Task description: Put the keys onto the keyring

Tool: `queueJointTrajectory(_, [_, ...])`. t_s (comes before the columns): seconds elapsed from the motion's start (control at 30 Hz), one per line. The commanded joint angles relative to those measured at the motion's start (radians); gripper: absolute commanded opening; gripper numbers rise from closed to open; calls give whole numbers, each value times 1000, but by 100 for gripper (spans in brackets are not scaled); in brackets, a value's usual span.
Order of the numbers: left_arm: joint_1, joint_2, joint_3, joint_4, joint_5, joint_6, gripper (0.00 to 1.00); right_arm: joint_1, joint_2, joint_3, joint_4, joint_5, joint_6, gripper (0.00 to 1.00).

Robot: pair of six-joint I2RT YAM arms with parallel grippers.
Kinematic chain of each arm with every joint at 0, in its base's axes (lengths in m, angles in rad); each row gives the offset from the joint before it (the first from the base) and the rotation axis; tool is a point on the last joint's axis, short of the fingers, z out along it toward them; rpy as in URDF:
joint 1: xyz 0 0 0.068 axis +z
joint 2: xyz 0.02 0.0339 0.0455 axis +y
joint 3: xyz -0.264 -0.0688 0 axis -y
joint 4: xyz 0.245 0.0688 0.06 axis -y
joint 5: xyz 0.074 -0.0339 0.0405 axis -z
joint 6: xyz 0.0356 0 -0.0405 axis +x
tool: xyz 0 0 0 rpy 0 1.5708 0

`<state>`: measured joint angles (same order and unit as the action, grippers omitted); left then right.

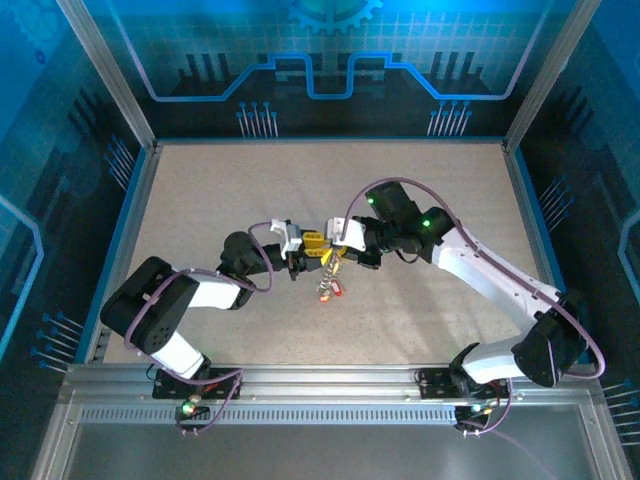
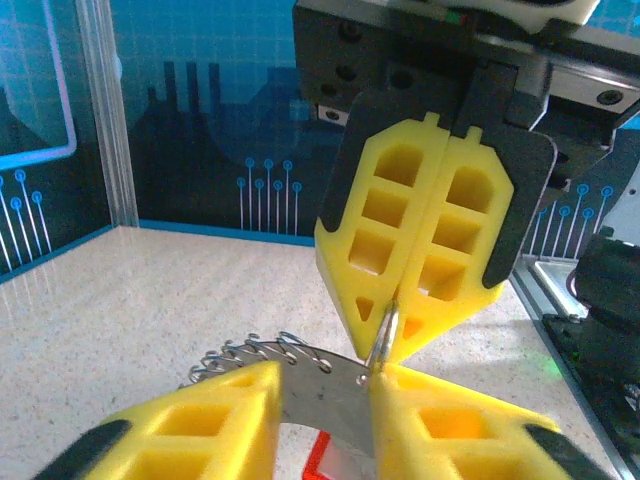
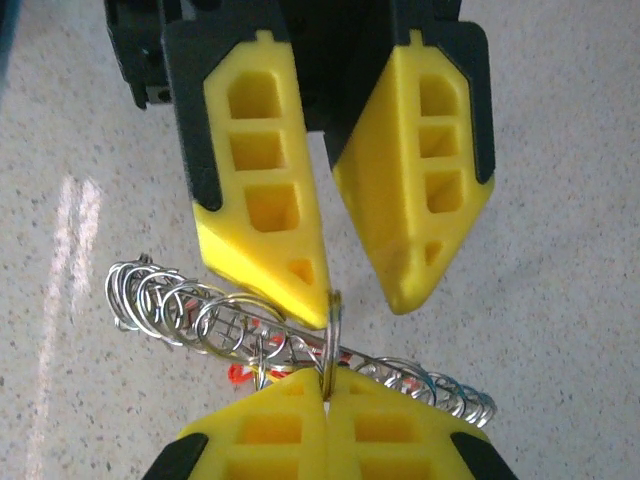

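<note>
The right claw is fully closed. Its two yellow plastic fingers are pressed flat together and pinch a small silver wire ring. In the right wrist view the ring stands edge-on and rises from between the tips.

The left claw faces it from the other side with its jaws partly open, a clear gap between its two yellow fingers. One fingertip touches the top of the small ring and the other stands apart from it, so this claw grips nothing. In the left wrist view a wide flat metal band lies across the space between these same two fingers.

A row of small silver wire rings on this band runs crosswise just behind the pinched ring. Red plastic shows through its rings.

In the top view the small keys, with red and yellow heads, hang in a bunch directly below the two meeting claws, well above the speckled beige tabletop. They are too small and bunched to count.

Two green lights glow on the right arm near its wrist. Both arms reach inward from their two bases at the near edge and meet around the middle of the tabletop.
</note>
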<state>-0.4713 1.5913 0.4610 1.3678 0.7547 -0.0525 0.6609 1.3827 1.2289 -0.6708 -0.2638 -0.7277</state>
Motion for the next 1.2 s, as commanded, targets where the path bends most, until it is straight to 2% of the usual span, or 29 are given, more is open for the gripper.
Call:
queueJointTrajectory(0.0, [2,3,8,31,25,13,23,20,12,44,-47,38,-30,0])
queueJointTrajectory(0.27, [0,36,34,31,63,21,13,25,15,41,-32,-26,-33,0])
queueJointTrajectory(0.43, [-5,35,45,31,91,33,0,19,17,36,-15,-41,-26,0])
queueJointTrajectory(0.6, [-4,23,54,33,130,27,0,-35,-28,-16,80,-154,28,9])
queueJointTrajectory(0.83, [3,-10,85,33,140,-76,0,-131,-95,-137,248,-351,126,10])
queueJointTrajectory(1.0, [2,0,100,33,122,-101,0,-140,-94,-163,293,-439,145,13])
queueJointTrajectory(1.17, [1,7,102,33,87,-123,0,-141,-78,-168,326,-475,166,13])
